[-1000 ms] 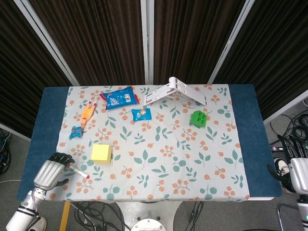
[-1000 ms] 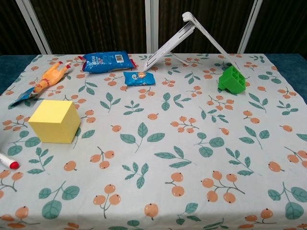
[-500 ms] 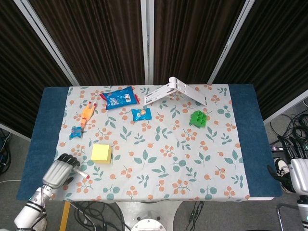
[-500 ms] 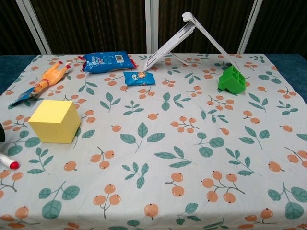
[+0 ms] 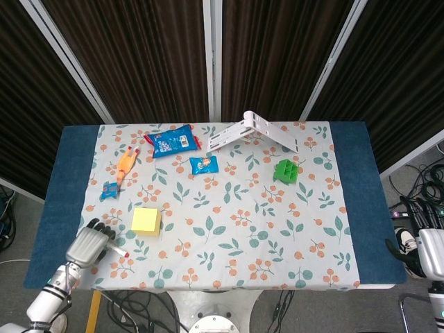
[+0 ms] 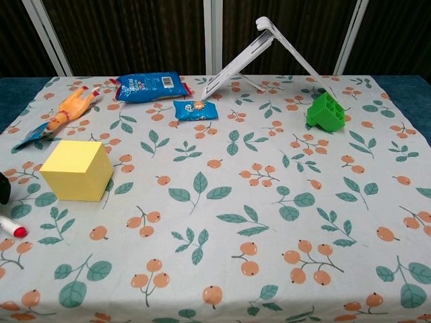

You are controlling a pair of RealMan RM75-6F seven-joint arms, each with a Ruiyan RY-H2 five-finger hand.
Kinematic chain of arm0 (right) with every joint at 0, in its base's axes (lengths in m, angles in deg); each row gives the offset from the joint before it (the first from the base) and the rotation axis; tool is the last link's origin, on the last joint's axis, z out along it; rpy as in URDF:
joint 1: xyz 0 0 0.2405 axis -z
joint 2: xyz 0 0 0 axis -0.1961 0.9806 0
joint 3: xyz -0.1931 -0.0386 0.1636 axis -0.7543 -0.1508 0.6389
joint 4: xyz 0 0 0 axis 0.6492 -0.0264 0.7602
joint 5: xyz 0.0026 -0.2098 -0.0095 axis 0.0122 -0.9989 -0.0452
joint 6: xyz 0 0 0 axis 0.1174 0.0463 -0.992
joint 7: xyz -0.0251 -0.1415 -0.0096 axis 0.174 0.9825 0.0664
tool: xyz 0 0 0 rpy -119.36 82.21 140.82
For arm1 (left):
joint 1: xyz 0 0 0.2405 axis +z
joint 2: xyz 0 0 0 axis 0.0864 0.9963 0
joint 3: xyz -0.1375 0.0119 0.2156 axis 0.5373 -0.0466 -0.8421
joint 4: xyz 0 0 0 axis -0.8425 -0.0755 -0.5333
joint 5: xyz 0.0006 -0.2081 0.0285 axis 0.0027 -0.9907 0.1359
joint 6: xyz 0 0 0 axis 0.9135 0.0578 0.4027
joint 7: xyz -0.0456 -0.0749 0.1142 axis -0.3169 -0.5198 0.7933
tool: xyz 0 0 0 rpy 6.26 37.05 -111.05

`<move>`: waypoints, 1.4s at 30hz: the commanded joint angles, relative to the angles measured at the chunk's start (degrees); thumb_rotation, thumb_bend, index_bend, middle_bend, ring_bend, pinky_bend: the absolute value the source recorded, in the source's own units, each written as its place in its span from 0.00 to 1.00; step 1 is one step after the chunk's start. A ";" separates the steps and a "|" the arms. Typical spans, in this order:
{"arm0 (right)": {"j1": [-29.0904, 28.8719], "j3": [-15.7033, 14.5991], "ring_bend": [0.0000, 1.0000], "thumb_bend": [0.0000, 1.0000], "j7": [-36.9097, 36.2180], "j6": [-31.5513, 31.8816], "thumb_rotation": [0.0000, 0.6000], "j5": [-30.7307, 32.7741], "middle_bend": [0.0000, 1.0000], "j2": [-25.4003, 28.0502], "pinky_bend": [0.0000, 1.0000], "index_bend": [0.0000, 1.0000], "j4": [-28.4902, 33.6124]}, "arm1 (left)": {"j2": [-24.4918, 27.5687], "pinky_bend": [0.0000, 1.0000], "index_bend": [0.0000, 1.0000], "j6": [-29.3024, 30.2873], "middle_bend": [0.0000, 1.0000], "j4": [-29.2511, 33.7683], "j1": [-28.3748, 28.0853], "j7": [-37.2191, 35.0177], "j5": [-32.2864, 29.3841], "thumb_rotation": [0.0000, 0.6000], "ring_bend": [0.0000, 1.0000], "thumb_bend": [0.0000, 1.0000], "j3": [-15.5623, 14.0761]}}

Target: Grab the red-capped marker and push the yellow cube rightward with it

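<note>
The red-capped marker (image 5: 120, 251) lies flat on the floral cloth near the front left corner; in the chest view only its capped end (image 6: 12, 229) shows at the left edge. My left hand (image 5: 89, 243) is down at the table around the marker's rear end, fingers bent downward and apart, and I cannot see a grip on it. One dark fingertip (image 6: 3, 189) shows at the chest view's left edge. The yellow cube (image 5: 146, 220) (image 6: 76, 170) sits just right of and behind the marker. My right hand (image 5: 431, 248) hangs off the table's right side, holding nothing.
Behind the cube lie an orange toy figure (image 5: 125, 164), a small blue toy (image 5: 109, 189), a blue snack bag (image 5: 172, 141) and a small blue packet (image 5: 204, 164). A white folding stand (image 5: 254, 131) and a green block (image 5: 286, 171) sit at the back right.
My left hand has come down to the table at the marker's rear end. The marker, the cube and the right hand have stayed put.
</note>
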 commanded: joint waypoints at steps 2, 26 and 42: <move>-0.04 0.00 0.00 0.17 -0.14 -0.08 1.00 0.03 0.12 -0.04 0.00 0.00 -0.08 | -0.72 0.23 0.48 -0.21 0.50 -0.89 -0.28 0.71 -0.39 1.00 0.33 0.32 0.09; -0.13 -0.02 0.00 0.17 0.16 -0.60 1.00 0.46 0.13 0.10 0.00 0.00 0.32 | -3.18 0.24 0.57 0.95 0.58 -4.56 -0.64 -0.59 -0.54 1.00 0.40 0.36 -0.46; -0.12 -0.11 0.00 0.17 0.65 -0.53 1.00 0.24 0.13 0.40 0.00 0.00 1.05 | -5.37 0.44 0.65 3.25 0.66 -9.44 -0.07 -7.70 0.11 1.00 0.48 0.38 -0.77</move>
